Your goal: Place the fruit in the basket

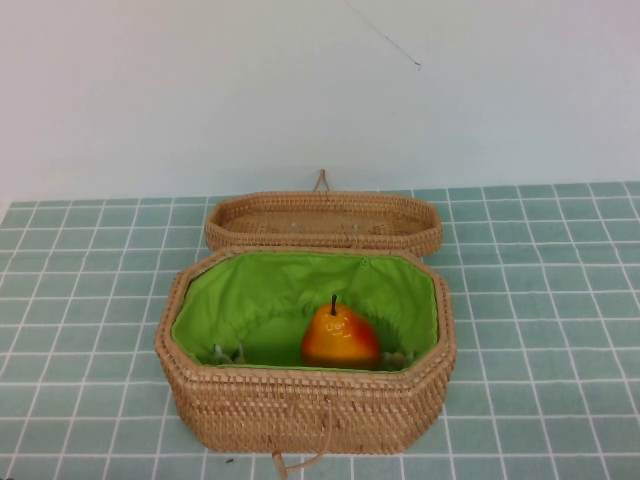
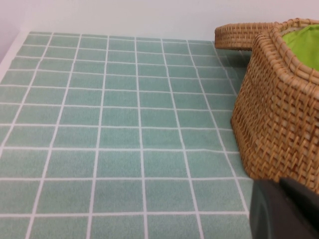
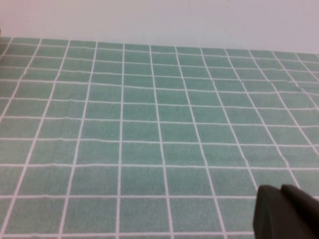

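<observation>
The pear (image 1: 339, 337), yellow-orange with a red blush and a dark stem, stands upright inside the open wicker basket (image 1: 300, 405) on its green lining, towards the front right. The lid (image 1: 322, 222) lies folded back behind it. Neither arm shows in the high view. In the left wrist view my left gripper (image 2: 281, 209) is shut and empty, low over the cloth beside the basket's outer wall (image 2: 279, 119). In the right wrist view my right gripper (image 3: 281, 211) is shut and empty over bare tiled cloth, with no basket in sight.
A green tile-patterned cloth (image 1: 540, 300) covers the table, with a plain white wall behind. The basket's loop clasp (image 1: 300, 462) hangs at its front. Open cloth lies on both sides of the basket.
</observation>
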Controlling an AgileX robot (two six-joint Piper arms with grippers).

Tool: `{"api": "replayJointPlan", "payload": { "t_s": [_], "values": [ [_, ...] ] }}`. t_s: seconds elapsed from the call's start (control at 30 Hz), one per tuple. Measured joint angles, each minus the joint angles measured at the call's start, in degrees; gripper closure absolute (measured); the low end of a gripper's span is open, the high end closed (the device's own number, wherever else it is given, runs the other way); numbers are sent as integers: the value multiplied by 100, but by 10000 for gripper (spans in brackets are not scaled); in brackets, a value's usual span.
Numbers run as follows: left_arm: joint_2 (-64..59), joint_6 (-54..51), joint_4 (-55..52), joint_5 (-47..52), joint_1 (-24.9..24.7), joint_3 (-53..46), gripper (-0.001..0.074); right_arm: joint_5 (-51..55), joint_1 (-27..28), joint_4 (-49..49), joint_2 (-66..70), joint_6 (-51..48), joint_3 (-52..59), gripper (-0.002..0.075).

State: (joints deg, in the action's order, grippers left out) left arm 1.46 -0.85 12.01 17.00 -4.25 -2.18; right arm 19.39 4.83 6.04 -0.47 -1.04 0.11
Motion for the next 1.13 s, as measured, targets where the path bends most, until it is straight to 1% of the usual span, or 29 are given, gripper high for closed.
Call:
{"api": "replayJointPlan", "payload": {
  "t_s": [1.13],
  "values": [
    [0, 0, 0, 0, 0, 0, 735, 0, 0, -185, 3, 0, 0, 728]
  ]
}}
